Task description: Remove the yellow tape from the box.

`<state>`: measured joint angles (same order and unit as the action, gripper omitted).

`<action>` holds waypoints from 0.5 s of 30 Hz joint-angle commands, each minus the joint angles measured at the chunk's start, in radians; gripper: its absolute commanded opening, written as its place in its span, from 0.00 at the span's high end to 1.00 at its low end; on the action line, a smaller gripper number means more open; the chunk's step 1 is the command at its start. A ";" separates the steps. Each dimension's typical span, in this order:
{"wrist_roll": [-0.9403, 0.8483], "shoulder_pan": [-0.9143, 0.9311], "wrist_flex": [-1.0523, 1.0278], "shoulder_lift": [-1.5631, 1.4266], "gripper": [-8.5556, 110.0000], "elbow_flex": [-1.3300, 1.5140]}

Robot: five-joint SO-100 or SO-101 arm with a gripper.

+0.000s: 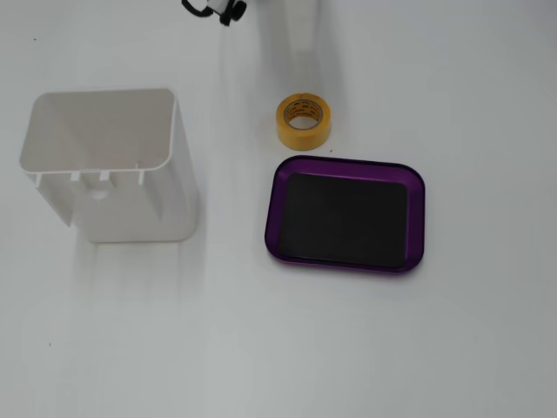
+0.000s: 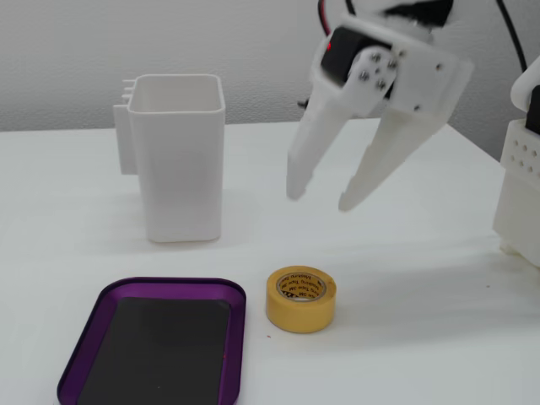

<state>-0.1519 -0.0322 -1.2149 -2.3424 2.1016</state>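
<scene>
A plain white table [image 1: 365,348] carries three things in both fixed views. The yellow tape [image 1: 304,122] lies flat on its side, just beside the box [image 1: 346,259] but outside its purple rim. A tall white container [image 2: 177,164] stands upright, well apart from both.

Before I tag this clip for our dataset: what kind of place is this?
Probably a hobby or lab robot bench, not a home. A bare white table holds only a yellow tape, purple tray and white container, with a 3D-printed-looking gripper trailing loose wires.
</scene>
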 commanded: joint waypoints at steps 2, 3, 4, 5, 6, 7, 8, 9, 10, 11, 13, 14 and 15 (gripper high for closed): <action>-0.006 -0.002 -0.077 -0.299 0.82 -0.078; -0.008 0.000 -0.084 -0.364 0.82 -0.061; -0.006 0.000 -0.081 -0.419 0.82 -0.029; -0.006 0.002 -0.074 -0.485 0.82 0.021; -0.006 0.002 -0.072 -0.549 0.82 0.081; -0.006 0.002 -0.064 -0.606 0.82 0.140; 0.002 0.000 -0.052 -0.663 0.82 0.207; 0.006 0.000 -0.038 -0.715 0.82 0.279; 0.006 0.000 -0.020 -0.769 0.82 0.353; 0.008 0.000 -0.002 -0.824 0.82 0.430; 0.008 0.000 0.035 -0.930 0.82 0.569; 0.008 0.000 0.051 -0.986 0.82 0.626; 0.011 0.000 0.063 -1.040 0.82 0.676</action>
<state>-0.1503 -0.0276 -1.1996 -3.2382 2.6400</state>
